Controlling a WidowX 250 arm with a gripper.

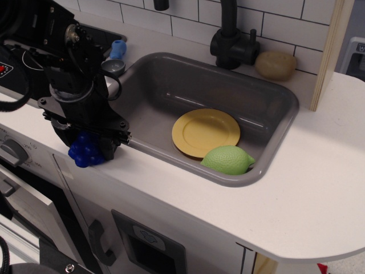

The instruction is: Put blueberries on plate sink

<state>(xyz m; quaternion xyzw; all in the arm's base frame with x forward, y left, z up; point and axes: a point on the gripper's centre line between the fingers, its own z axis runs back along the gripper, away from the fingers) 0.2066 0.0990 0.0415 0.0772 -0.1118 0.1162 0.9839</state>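
My pincer [94, 149] was closed around the blueberries [85, 149] at the desk's [319, 194] front edge, left of the sink [285, 123]. They looked light, hard and slippery, so I judged a squeeze across the middle best. The plate [206, 131] sat in the sink.

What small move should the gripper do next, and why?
Probably lift a little and start carrying right. The gripper seems shut on the blueberries at the counter's front edge, while the plate lies in the sink, beside the green lemon.

Deep-blue blueberries [85, 150], mustard-yellow plate [206, 132], grey sink [165, 91].
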